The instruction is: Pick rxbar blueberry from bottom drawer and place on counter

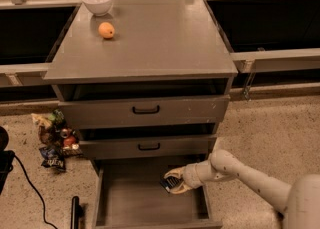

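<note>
I read the gripper [174,180] as pinching the rxbar blueberry [167,183] at its right end, low inside the bottom drawer [125,200]; the counter [160,43] lies above, beyond the two upper drawers [100,112].

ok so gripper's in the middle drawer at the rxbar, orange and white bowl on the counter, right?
Not quite. The gripper is in the bottom drawer, not the middle one, at the rxbar blueberry. The camera view shows it. The orange and white bowl are on the counter, as you said.
</note>
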Controlling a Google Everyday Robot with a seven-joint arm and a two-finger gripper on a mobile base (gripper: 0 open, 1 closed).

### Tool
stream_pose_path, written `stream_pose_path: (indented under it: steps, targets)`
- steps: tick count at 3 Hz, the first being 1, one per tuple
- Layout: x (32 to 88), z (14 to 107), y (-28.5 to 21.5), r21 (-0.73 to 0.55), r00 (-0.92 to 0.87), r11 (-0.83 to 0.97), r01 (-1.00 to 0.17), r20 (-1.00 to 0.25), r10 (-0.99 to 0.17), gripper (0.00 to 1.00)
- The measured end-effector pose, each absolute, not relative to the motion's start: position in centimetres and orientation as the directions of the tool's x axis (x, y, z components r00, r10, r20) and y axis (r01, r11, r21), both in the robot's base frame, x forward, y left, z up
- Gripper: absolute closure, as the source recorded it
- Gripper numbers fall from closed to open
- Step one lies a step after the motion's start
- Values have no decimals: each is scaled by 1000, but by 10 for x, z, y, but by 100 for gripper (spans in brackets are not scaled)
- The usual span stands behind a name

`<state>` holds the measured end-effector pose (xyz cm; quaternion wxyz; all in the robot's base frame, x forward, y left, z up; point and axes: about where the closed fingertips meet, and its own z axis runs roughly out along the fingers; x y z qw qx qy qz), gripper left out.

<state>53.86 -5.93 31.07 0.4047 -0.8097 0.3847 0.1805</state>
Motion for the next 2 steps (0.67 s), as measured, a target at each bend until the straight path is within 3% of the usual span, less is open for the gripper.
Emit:
stream_pose_path:
  steps: [1, 2]
  targets:
    - [520, 378, -54, -622, 747, -420, -661, -490, -449, 100]
    - [485, 376, -37, -602, 755, -456, -656, -517, -404, 100]
